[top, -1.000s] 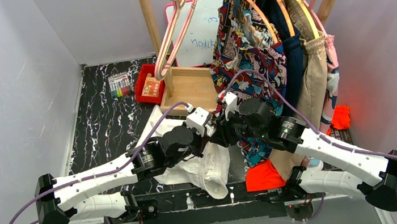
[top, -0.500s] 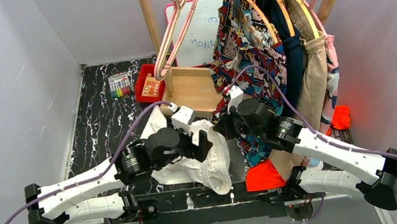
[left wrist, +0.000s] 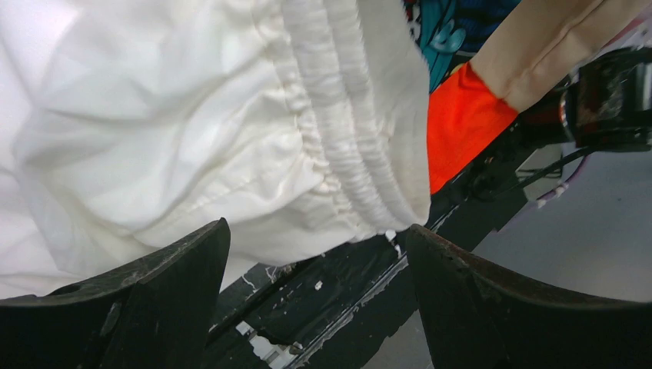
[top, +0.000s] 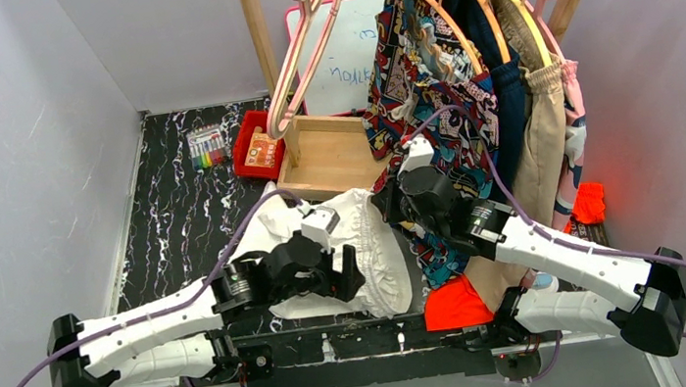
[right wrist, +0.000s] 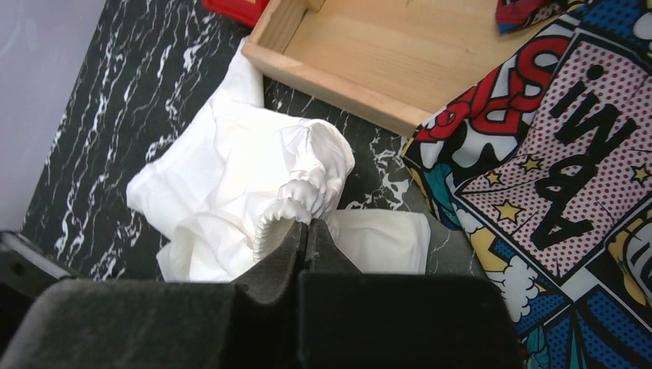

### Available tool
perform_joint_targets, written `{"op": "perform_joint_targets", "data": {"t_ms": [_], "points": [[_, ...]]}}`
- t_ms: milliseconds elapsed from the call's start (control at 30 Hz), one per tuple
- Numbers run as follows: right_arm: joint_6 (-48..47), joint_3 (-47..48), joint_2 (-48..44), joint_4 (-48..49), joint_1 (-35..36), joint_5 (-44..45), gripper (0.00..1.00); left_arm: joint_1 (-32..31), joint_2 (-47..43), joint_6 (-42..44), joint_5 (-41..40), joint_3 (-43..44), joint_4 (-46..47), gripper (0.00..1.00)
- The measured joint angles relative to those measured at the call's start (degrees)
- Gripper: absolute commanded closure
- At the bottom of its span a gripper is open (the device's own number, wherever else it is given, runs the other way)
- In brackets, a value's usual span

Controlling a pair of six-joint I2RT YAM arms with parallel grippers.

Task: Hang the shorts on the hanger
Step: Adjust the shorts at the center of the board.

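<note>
Regrasping the white shorts (right wrist: 231,169): right pincer (right wrist: 305,229) clamped on their waistband (left wrist: 338,154), left pincer (left wrist: 317,231) apart and probably due to pinch the opposite rim.

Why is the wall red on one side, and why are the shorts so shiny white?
Top view: the right wall glows reddish beside a red cloth, likely colour bouncing off it. Left wrist view: the shorts are close to the camera and wash out at top left. Right wrist view: the light is even, so their folds show clearly.
</note>
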Motion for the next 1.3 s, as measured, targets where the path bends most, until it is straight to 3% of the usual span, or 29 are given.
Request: {"op": "perform_joint_targets", "data": {"t_ms": [167, 233, 300, 467, 700, 1033, 1167, 1300], "points": [[2.0, 0.1, 0.0, 1.2, -0.6, 2.4, 1.00, 0.0, 4.7, -2.3, 3.4, -0.8, 0.7, 0.16], [2.5, 0.3, 0.0, 1.6, -0.7, 2.8, 1.00, -0.2, 6.1, -2.9, 4.5, -0.8, 2.2, 0.14], [2.8, 0.5, 0.1, 1.8, -0.7, 3.0, 1.00, -0.5, 7.3, -3.2, 4.9, -0.8, 3.3, 0.03], [3.2, 0.7, 0.1, 1.9, -0.7, 2.9, 1.00, -1.7, 10.3, -4.0, 5.0, -0.5, 5.5, 0.02], [4.3, 0.7, 0.1, 2.1, -0.7, 1.8, 1.00, -3.0, 15.6, -6.4, 0.1, 1.2, 6.6, 0.02], [6.5, 0.7, 0.1, 3.2, -0.8, -0.5, 1.00, -3.3, 16.3, -10.9, -7.7, 4.1, 6.5, 0.02], [7.4, 0.7, 0.1, 3.3, -0.7, -1.6, 1.00, -3.4, 17.8, -12.6, -10.0, 5.0, 5.4, 0.13], [7.7, 0.7, 0.1, 3.6, -0.8, -2.1, 1.00, -3.4, 19.1, -14.2, -12.1, 5.2, 2.7, 0.43]]}}
